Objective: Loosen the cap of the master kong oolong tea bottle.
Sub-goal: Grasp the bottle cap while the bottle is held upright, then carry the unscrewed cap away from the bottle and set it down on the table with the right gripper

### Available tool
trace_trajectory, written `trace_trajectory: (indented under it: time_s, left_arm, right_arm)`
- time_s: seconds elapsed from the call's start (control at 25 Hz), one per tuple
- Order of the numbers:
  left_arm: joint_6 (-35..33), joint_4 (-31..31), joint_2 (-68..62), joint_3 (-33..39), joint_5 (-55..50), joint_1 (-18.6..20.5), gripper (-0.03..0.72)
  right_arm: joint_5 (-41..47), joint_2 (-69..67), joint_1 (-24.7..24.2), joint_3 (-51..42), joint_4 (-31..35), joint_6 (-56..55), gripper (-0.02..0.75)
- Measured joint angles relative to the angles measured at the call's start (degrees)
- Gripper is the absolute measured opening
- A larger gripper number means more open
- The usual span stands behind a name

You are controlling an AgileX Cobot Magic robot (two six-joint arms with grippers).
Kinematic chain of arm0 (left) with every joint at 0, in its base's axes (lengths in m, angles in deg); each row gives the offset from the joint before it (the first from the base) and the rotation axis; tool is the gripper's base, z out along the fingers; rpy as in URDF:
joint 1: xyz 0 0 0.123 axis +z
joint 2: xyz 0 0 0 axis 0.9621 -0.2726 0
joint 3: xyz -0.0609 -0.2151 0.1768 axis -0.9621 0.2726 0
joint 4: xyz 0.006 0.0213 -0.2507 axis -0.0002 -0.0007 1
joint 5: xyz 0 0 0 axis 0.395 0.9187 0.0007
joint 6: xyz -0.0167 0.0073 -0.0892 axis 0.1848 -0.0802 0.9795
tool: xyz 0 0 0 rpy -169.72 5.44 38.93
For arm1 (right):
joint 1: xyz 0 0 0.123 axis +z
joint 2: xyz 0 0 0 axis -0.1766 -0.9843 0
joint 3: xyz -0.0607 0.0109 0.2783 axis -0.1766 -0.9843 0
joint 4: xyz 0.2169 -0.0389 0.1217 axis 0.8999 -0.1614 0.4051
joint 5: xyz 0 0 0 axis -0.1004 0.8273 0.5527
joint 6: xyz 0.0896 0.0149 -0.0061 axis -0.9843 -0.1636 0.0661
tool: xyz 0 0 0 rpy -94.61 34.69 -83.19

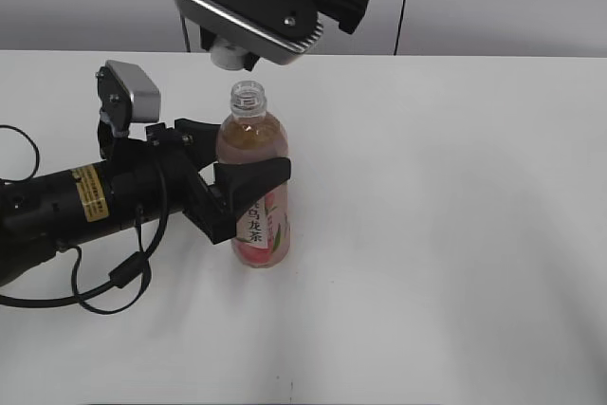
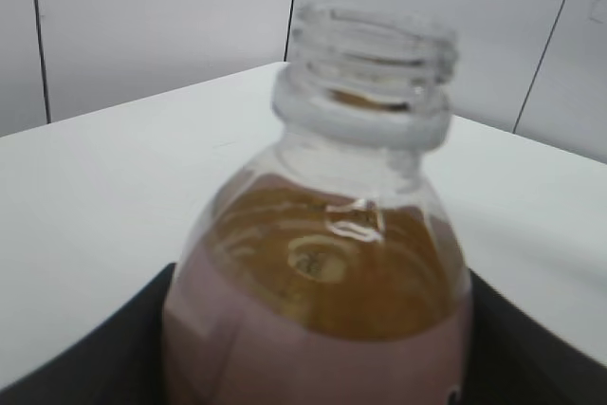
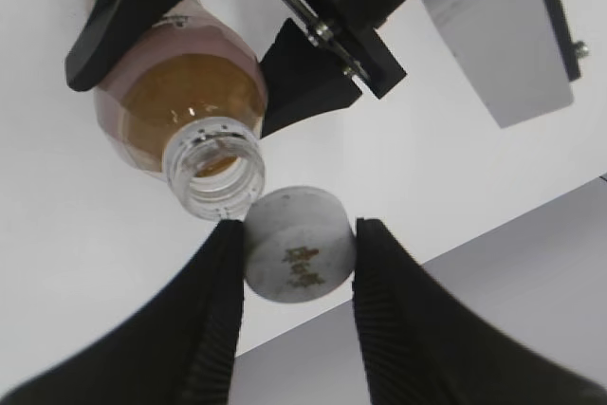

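Overhead, right tool (image 3: 297,263) grips cap (image 3: 300,246).

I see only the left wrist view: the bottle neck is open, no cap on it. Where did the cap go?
Observer: The cap is held between the fingers of the right end effector, seen in the right wrist view.
Operator: Is it far from the bottle?
Observer: No. In the exterior view the cap hangs above the bottle, a little left of the open neck, not touching it.
Operator: Is my left end effector really holding the bottle?
Observer: Yes. The exterior view shows the left end effector clamped around the bottle's middle, at the top of the pink label.
Operator: Is the bottle upright?
Observer: Yes, it stands upright on the white table.
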Motion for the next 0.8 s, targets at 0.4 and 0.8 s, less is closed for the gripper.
trace_trajectory:
  time_s: [0.4, 0.8]
  left_arm:
    - [0.00, 0.00, 0.00, 0.00, 0.00, 0.00, 0.467]
    - [0.00, 0.00, 0.00, 0.00, 0.00, 0.00, 0.467]
  right_arm:
    - [-0.01, 0.72, -0.61, 0.43, -10.73, -18.54, 0.271]
    - [-0.01, 1.88, -14.58, -0.07, -8.01, -49.68, 0.271]
